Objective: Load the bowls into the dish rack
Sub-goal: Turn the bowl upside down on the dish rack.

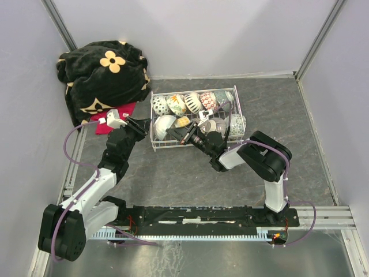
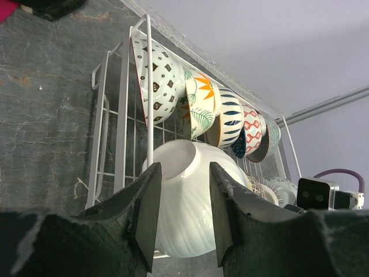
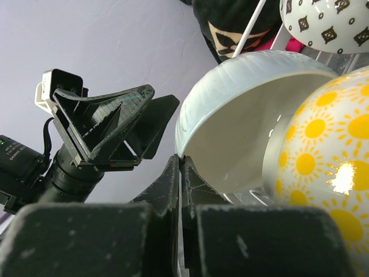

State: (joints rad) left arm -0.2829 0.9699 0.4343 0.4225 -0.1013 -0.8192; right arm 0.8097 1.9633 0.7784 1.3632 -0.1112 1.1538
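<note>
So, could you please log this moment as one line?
left hand open by white bowl | right hand shut at its rim | bowl inside rack

rack (image 1: 153,130): white wire basket | bowls (image 1: 193,103): patterned, all inside, far row standing on edge | white bowl (image 1: 164,124): ribbed, near-left corner, tilted | sunburst bowl (image 3: 328,173): yellow, just beside it
</note>
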